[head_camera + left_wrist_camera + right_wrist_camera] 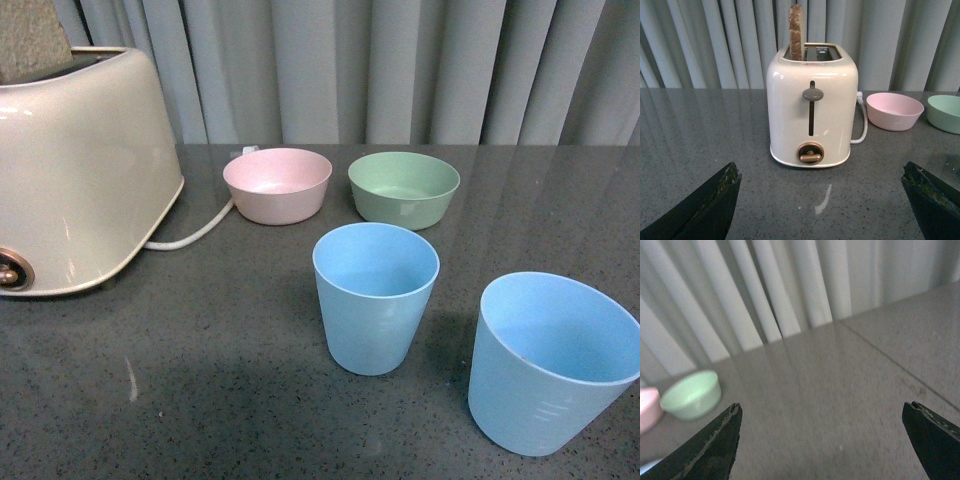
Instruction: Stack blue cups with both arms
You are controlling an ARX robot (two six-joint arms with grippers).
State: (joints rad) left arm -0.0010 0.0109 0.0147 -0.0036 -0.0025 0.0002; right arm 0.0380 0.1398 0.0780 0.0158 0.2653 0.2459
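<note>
The left gripper (820, 172) is spread wide, its two black fingers (705, 210) at the lower corners of the left wrist view with nothing between them. It hangs just above the dark speckled table (700, 135). Straight ahead of it stands a cream toaster (812, 110) with a grey lever (812, 94), a copper knob (809, 154) and a brown slice of toast (796, 32) standing up out of one slot. No writing on the toaster can be read. A white cord (862, 125) runs from its side toward a pink bowl (894, 111), with a green bowl (945, 114) just beyond it.

The right gripper (821, 407) is likewise spread and holds nothing. It points over bare table toward the grey curtain (790, 285).

In the front view the two cups stand upright and apart, mouths up, in front of the bowls. The farther blue cup (375, 300) is near the middle of the table. The nearer blue cup (550, 365) sits at the right edge of the picture and carries faint embossed marks low on its side, too small to read.
</note>
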